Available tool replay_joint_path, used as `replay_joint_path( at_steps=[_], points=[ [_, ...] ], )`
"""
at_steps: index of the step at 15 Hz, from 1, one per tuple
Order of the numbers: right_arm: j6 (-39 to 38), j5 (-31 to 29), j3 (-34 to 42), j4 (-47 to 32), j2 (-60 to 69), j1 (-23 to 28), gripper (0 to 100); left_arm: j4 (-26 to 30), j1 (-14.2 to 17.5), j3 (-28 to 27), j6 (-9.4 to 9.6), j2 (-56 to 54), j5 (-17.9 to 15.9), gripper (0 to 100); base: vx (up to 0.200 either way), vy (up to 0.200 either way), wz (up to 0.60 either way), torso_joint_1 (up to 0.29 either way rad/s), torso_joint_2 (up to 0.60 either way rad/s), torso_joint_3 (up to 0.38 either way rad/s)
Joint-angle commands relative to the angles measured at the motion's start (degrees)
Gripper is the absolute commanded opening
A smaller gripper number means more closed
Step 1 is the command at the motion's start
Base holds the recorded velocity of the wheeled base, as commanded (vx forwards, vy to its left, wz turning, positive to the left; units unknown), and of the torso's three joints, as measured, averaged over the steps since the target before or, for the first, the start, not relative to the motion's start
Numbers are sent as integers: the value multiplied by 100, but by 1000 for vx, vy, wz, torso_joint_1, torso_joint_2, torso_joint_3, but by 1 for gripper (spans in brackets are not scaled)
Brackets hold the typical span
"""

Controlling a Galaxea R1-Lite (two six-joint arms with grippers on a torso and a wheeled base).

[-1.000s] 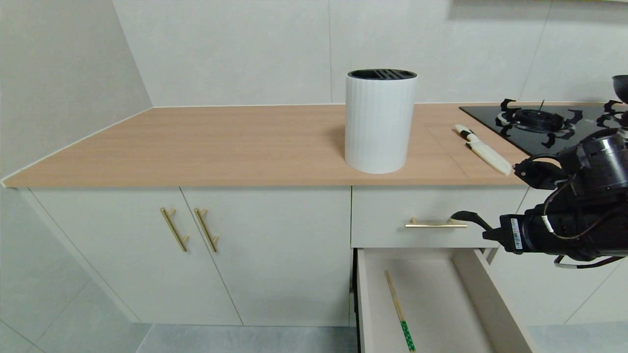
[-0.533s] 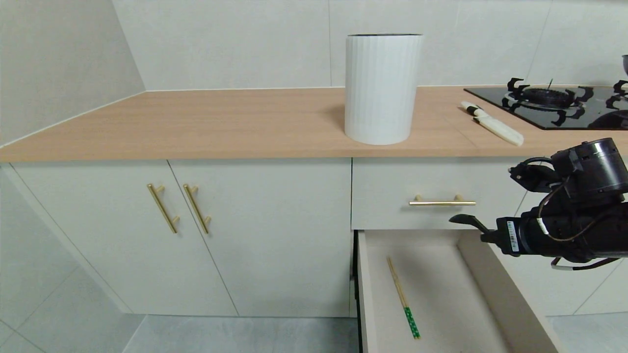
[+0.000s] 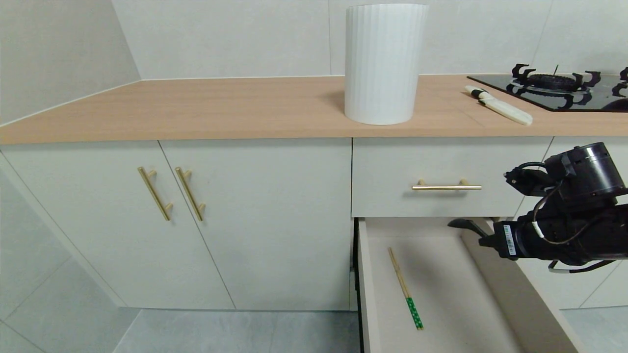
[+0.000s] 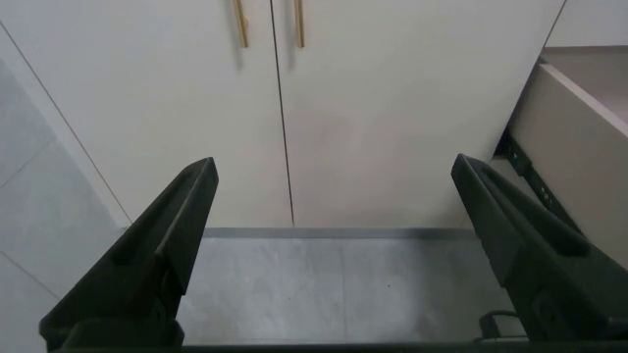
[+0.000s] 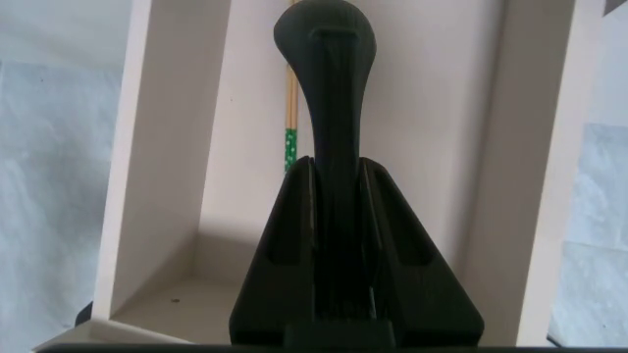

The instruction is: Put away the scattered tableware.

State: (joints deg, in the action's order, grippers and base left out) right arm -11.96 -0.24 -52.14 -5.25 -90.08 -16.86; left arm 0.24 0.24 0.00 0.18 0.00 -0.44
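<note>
A pair of wooden chopsticks (image 3: 405, 289) with green ends lies on the floor of the open lower drawer (image 3: 365, 274). My right gripper (image 3: 461, 224) holds a black spoon over the drawer's far right corner. The right wrist view has that gripper (image 5: 325, 39) above the chopsticks (image 5: 290, 118) and the drawer wall (image 5: 147, 167). A white-handled knife (image 3: 500, 105) lies on the wooden counter right of a tall white ribbed holder (image 3: 381, 63). My left gripper (image 4: 334, 255) is open, low down, facing the cabinet doors (image 4: 373, 108).
The closed upper drawer with a gold handle (image 3: 446, 186) sits just above the right gripper. A black gas hob (image 3: 554, 86) is at the counter's right end. Two doors with gold handles (image 3: 171, 193) stand left of the drawers, above grey floor.
The whole head view has shifted as the camera dropped lower. My right gripper has stayed just over the open drawer.
</note>
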Motion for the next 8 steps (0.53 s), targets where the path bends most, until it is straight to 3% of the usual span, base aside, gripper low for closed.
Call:
replay_joint_path(
  at_steps=[1,4,8],
  points=[
    [1,-2,2,-2,-98,-10,0,2,2,0,-1,0,0,100,0,0,0,0,0,0],
    [-17,-2,72,411,-713,-116,0,2,2,0,-1,0,0,100,0,0,0,0,0,0],
    [-70,-679,345,2187,-2515,-125,0,2,2,0,-1,0,0,100,0,0,0,0,0,0]
  ],
)
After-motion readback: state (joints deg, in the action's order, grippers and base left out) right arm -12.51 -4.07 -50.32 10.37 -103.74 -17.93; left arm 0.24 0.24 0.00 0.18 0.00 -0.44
